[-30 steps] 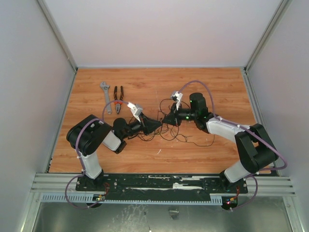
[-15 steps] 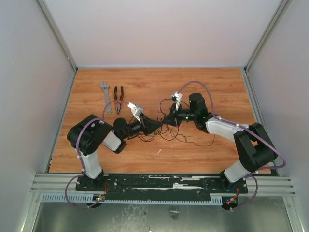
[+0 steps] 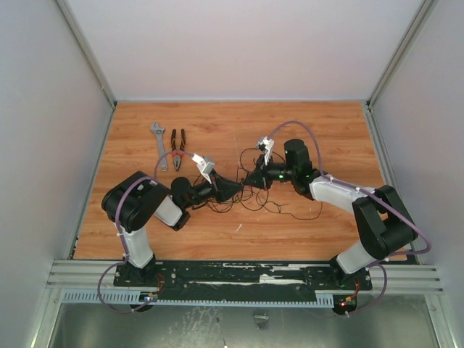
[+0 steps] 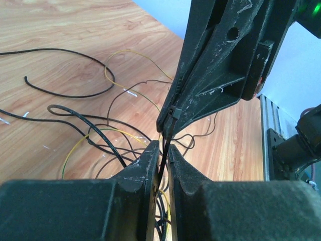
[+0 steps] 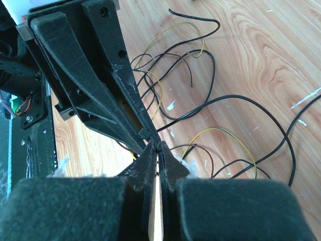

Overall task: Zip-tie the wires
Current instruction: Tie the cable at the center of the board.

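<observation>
Left wrist view: left pincer (image 4: 162,148) pinches zip tie (image 4: 167,132) strip.
Right pincer (image 5: 158,149): pressed together on tie's head.
Wires (image 4: 100,131): loose on worktop (image 4: 60,30), beneath.
Hidden: tie's lower end, between fingers.

Pale walls (image 3: 239,43) — wooden tabletop (image 3: 326,123).

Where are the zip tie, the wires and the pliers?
zip tie (image 4: 165,144): left wrist view, on the straight strip below its head.
wires (image 4: 83,117): left wrist view, on a black strand of the tangle.
pliers (image 3: 177,154): top external view, on the pivot.
</observation>
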Robot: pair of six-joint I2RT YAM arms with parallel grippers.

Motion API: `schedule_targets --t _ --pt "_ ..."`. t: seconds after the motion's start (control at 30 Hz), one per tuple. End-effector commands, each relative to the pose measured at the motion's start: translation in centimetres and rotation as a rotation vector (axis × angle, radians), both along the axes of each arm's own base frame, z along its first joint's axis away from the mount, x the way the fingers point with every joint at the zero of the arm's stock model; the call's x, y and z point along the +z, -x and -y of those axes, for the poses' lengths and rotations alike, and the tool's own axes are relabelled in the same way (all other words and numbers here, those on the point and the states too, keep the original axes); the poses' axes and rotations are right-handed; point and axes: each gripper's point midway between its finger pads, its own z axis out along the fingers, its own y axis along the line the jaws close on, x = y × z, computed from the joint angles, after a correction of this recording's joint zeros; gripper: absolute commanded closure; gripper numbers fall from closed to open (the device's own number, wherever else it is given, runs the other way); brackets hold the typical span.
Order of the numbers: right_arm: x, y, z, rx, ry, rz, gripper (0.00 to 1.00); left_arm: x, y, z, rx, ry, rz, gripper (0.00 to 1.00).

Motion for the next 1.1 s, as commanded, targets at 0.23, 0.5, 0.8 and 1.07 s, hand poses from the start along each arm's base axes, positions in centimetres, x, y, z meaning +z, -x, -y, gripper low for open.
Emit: schedule_targets --t 0.23,0.5,0.8,1.07 --pt "2.0 -0.1 -0.7 0.015 -0.046 0.031 1.0 7.0 0.5 0.1 -0.01 0.181 0.273 0.83" --pt "1.8 -0.2 -1.5 0.015 -0.049 0.026 1.0 7.2 0.5 0.2 -0.013 0.184 0.274 0.83" --pt "2.3 0.0 -1.6 0.02 -0.058 0.033 1.0 7.1 0.5 0.3 -0.02 0.18 0.279 1.0" --pt "2.8 0.2 -1.1 0.021 -0.056 0.05 0.95 7.3 0.5 0.2 -0.014 0.183 0.282 1.0"
